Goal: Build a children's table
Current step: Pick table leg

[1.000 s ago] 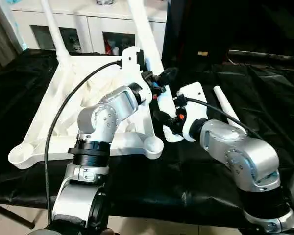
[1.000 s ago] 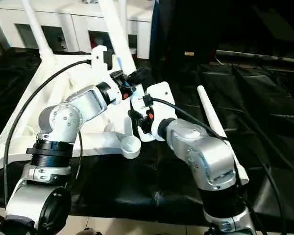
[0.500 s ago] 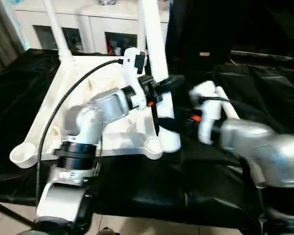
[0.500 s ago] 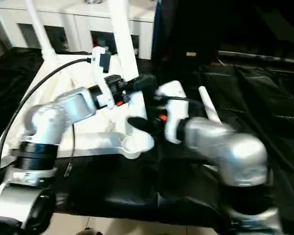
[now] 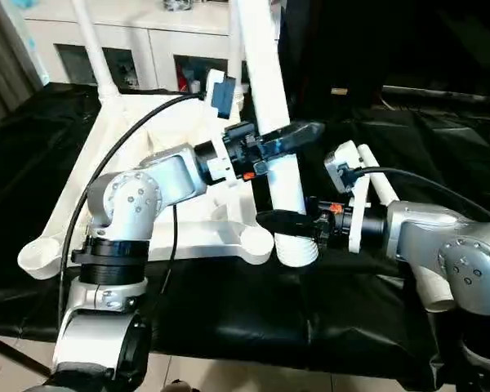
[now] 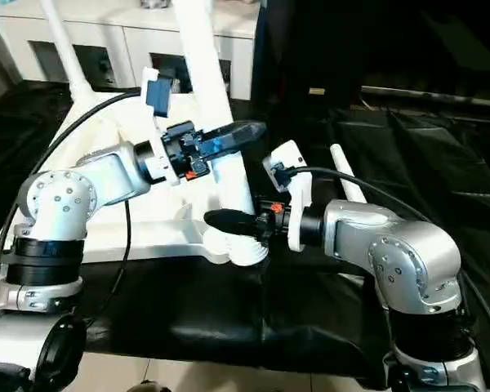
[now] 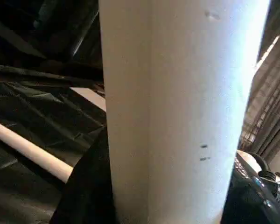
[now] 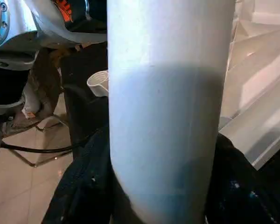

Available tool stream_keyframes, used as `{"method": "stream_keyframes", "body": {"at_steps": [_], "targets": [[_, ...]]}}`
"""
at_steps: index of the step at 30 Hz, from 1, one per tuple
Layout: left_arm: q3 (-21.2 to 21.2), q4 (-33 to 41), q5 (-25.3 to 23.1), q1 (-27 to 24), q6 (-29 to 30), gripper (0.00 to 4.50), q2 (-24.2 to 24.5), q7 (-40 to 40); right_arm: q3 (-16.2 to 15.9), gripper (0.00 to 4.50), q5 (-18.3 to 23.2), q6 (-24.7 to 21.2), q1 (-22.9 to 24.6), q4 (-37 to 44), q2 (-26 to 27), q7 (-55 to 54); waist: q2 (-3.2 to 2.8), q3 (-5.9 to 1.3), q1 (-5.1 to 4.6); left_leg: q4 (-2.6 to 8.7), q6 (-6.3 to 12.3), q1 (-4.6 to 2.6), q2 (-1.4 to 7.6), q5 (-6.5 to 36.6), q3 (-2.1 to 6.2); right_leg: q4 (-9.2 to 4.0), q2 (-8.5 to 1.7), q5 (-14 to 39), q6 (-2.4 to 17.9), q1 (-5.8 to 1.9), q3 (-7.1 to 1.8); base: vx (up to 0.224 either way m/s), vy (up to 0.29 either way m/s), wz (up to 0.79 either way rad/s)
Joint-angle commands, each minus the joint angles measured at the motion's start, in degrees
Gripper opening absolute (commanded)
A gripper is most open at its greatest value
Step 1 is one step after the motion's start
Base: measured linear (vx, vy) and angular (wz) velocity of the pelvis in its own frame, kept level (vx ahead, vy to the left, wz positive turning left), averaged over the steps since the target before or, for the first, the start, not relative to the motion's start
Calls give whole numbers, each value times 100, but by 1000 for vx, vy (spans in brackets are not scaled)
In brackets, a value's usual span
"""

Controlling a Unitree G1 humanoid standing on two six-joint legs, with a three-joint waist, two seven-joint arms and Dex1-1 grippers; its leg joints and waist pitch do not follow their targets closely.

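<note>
Held leg [image 5: 271, 122]: near-upright, wide end down, just beside near corner socket [image 5: 256, 243] of table top [image 5: 77, 192].
Left gripper [image 5: 287, 137]: clamped on leg mid-shaft.
Right gripper [image 5: 284, 222]: clamped near leg's base, closer to socket.
Spare leg [image 5: 376, 175]: lay on black cloth by the right arm.

Apparently a home room: white cabinet [image 5: 139, 37] with glass-front shelves far left, curtain [image 5: 8, 61], tiled floor [image 8: 18, 182].

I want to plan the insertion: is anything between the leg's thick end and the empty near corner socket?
Nothing visible blocks it. Both pincers, left and right, grip the leg, whose thick end hangs just beside the corner socket of the table top. Only a small gap over black cloth separates them.
</note>
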State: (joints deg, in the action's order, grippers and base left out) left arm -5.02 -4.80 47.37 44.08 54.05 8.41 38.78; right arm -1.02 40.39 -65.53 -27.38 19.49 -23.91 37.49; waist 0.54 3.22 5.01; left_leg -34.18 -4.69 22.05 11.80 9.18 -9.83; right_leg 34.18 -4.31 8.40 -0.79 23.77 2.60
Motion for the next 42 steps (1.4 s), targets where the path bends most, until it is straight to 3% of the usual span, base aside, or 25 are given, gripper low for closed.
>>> {"method": "stream_keyframes", "body": {"at_steps": [1,4,5,8,10,15,19,26,31,32,33,35,42], "targets": [[56,200,63,27,4,188,6,142,-6,195,-79,-3,71,-56,-85,-133,4,-430,-9,370,-203,-92,18,1228,-19,-423,-205,1962,646,-291,-136,0,0,0],[46,126,-51,51,-75,187,-36,-33,-80,194,-161,73,135,-16,-52,-214,-1,-432,-10,371,-205,-91,19,1225,-19,-420,-206,1925,663,-294,-136,0,0,0],[46,126,-51,51,-75,242,-36,-33,-80,194,-161,73,135,-16,-52,-214,0,-431,-13,370,-206,-92,21,1217,-20,-419,-203,1893,670,-292,-137,0,0,0],[1,-68,-221,132,-147,256,-109,-340,-129,194,-231,115,170,-3,1,-288,-2,-434,-14,365,-232,-102,16,1219,-21,-421,-203,1891,673,-294,-138,0,0,0],[-21,-170,-337,171,-244,292,-154,-514,-148,194,-263,133,179,-2,25,-326,3,-426,-12,368,-213,-91,10,1229,-24,-432,-202,1947,643,-297,-137,0,0,0],[-153,-535,-594,281,-510,314,-167,-910,-137,194,-309,189,195,-22,92,-450,7,-429,-11,365,-207,-90,1,1273,-15,-464,-200,2147,485,-288,-127,0,0,0],[-183,-536,-599,274,-484,322,-125,-925,-117,194,-335,234,179,-70,74,-470,2,-436,-11,366,-211,-86,8,1237,-11,-446,-202,2038,528,-292,-127,0,0,0],[-299,-500,-451,290,-446,252,-214,-949,-111,194,-383,279,163,-85,76,-505,11,-434,-7,362,-178,-84,9,1182,-21,-420,-204,1840,675,-302,-133,0,0,0],[-190,-493,-529,312,-492,211,-132,-863,-182,194,-512,480,159,-103,45,-477,27,-428,-14,365,-182,-90,11,1264,-22,-443,-207,2013,623,-292,-129,0,0,0],[-129,-479,-586,316,-522,201,-95,-822,-183,249,-519,527,163,-108,48,-450,19,-425,-14,367,-185,-90,12,1266,-20,-444,-210,2058,600,-291,-131,0,0,0],[24,-440,-743,310,-620,201,-29,-753,-143,249,-495,540,159,-135,74,-428,64,-423,-19,370,-162,-82,12,1264,-24,-465,-208,2110,555,-290,-130,0,0,0],[177,-366,-787,316,-590,192,33,-602,-84,272,-400,500,133,-169,92,-342,35,-422,-12,378,-167,-88,24,1270,-16,-447,-212,2149,516,-280,-133,0,0,0],[426,-258,-846,343,-570,183,150,-329,-75,324,-204,339,79,-191,-156,-30,49,-432,11,363,-135,-88,23,1149,-25,-426,-220,2023,564,-290,-140,0,0,0]]}}
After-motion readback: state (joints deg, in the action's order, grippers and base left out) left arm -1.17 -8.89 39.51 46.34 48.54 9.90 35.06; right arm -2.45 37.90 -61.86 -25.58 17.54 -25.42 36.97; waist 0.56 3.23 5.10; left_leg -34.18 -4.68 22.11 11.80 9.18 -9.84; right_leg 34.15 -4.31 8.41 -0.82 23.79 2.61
